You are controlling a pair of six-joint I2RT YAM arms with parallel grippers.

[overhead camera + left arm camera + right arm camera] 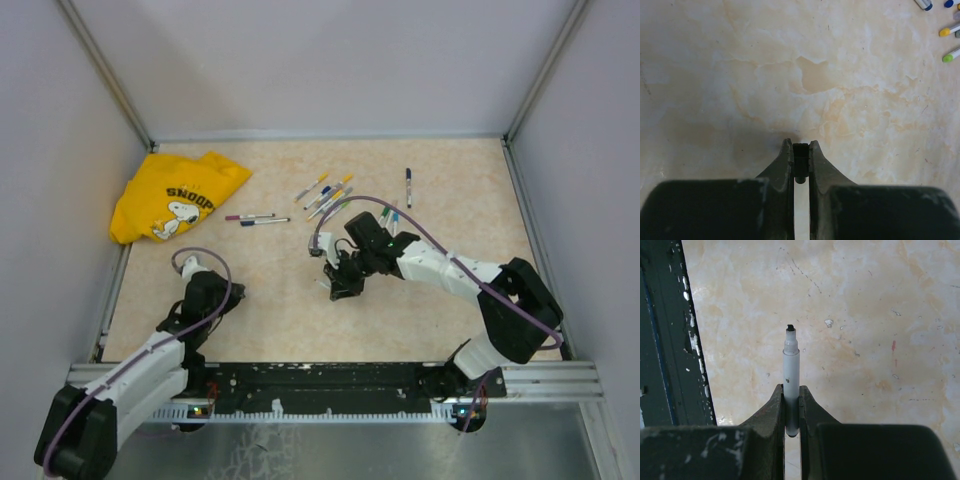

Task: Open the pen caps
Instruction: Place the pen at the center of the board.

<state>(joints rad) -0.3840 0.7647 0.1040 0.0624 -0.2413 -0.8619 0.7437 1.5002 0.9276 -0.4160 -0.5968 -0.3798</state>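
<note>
Right wrist view puts the right claw (791, 392) up front, its jaws pressed together on a grey-white pen barrel (791, 367) that stands straight out past the fingertips. The bare black nib (789, 329) at the barrel's far end shows this pen's cap is off. The grip sits at the barrel's tail, which I judge keeps the cap end clear for the other arm to pull against. To this claw's left runs the dark base rail (665, 340); ahead and to its right there is only marbled table (880, 315). In the left wrist view the left claw (800, 146) pinches a stubby black cap (800, 162) between its tips, low over the table; whether it touches the surface I cannot tell. Its colour matches the nib, so it is probably this pen's cap. Far ahead and to the right of that claw lie capped pens, a yellow cap (945, 31) and a green cap (948, 57) among them. From the top external camera the two claws are well apart, as suits a cap pulled free. Beyond the right claw a cluster of pens (325, 195) lies waiting, with a lone pen (408, 187) further right. Ahead of the left claw two more pens (257, 218) lie beside a yellow shirt (175, 195). I judge one cap is opened and most are not.
</note>
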